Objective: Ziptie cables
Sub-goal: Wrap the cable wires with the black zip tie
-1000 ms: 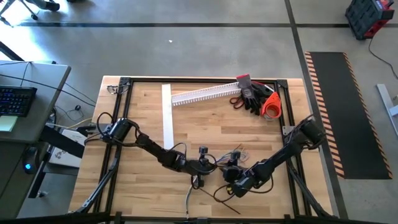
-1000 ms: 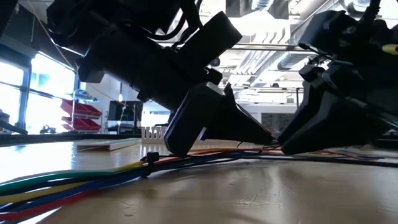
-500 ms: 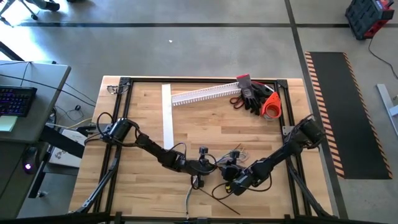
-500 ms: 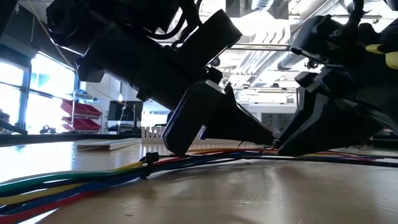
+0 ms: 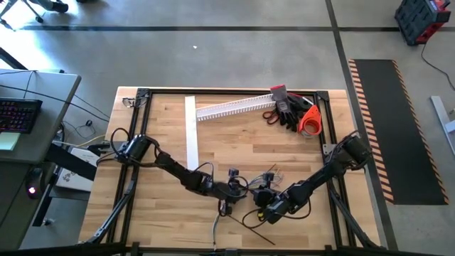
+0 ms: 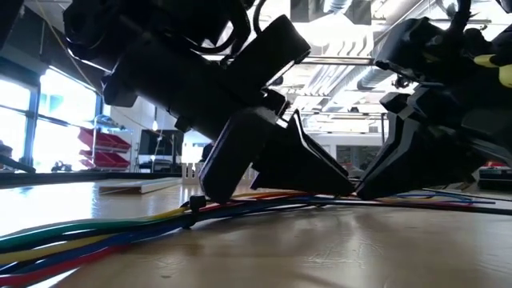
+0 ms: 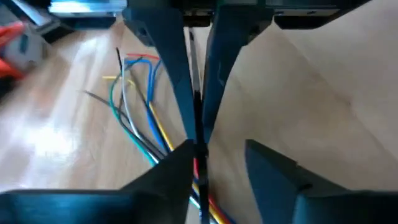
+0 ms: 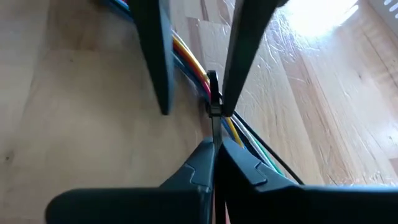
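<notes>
Both grippers worked low at the near middle of the table [image 5: 163, 128], tips almost meeting over the cables [image 6: 96, 232]. The coloured bundle ran across the wood under both tools, its loose ends fanning out beyond them.

Change over the last second: the left gripper [image 7: 214, 155], previously clamped shut, had opened part-way; its own wrist view showed a clear gap between its fingers, with nothing held. The right gripper [image 8: 214, 158], which had stood partly open, had closed; its fingers were pressed together on the tail of a ziptie [image 8: 213, 102] whose head sat against the bundle. A second tie [image 6: 192, 204] was already cinched further along the cables.

Reading: the strap seemed to have been handed over, the left arm releasing once the right had hold of the tail. The likely next step was a pull by the right gripper to tighten the loop. Risk noted: with the left gripper no longer bracing anything, the bundle might drag along the table rather than cinch.

Gloves [image 5: 288, 110] and white slotted channel [image 5: 231, 108] lay unused at the far edge.
</notes>
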You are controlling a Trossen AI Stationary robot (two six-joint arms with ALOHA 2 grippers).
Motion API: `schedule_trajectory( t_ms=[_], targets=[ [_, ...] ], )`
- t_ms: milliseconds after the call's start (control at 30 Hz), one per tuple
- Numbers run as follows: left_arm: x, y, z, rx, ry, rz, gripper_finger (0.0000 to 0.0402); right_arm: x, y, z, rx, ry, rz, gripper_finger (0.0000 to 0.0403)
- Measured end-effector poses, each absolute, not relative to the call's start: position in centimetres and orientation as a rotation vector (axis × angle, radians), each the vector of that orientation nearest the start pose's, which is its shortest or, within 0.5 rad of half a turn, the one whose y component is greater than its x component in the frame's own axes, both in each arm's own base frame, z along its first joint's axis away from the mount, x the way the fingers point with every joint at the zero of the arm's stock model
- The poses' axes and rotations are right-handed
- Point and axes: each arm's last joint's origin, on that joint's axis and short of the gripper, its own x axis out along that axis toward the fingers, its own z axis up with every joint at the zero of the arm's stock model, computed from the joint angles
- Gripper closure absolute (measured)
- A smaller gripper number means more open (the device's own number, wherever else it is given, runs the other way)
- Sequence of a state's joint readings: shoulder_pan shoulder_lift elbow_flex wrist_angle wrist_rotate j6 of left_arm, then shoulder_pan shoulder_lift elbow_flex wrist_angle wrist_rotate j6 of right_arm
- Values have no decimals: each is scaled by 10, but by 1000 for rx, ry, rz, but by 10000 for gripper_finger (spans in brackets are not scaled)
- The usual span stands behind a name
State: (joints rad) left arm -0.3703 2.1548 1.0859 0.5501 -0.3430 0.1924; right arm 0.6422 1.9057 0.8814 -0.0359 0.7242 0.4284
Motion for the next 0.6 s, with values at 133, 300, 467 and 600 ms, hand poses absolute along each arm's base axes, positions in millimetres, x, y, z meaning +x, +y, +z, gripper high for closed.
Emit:
schedule_trajectory(
  t_ms=[133, 300, 467, 600],
  targets=[
    [395, -136, 90, 296, 496, -51, 253, 275, 181, 97, -271, 770, -250, 402],
    [398, -129, 90, 246, 493, -36, 284, 275, 182, 97, -276, 769, -246, 402],
    [399, -129, 91, 236, 484, -59, 340, 275, 182, 97, -276, 769, -247, 402],
    [399, -130, 92, 258, 473, -66, 384, 275, 182, 97, -276, 768, -246, 403]
  ],
)
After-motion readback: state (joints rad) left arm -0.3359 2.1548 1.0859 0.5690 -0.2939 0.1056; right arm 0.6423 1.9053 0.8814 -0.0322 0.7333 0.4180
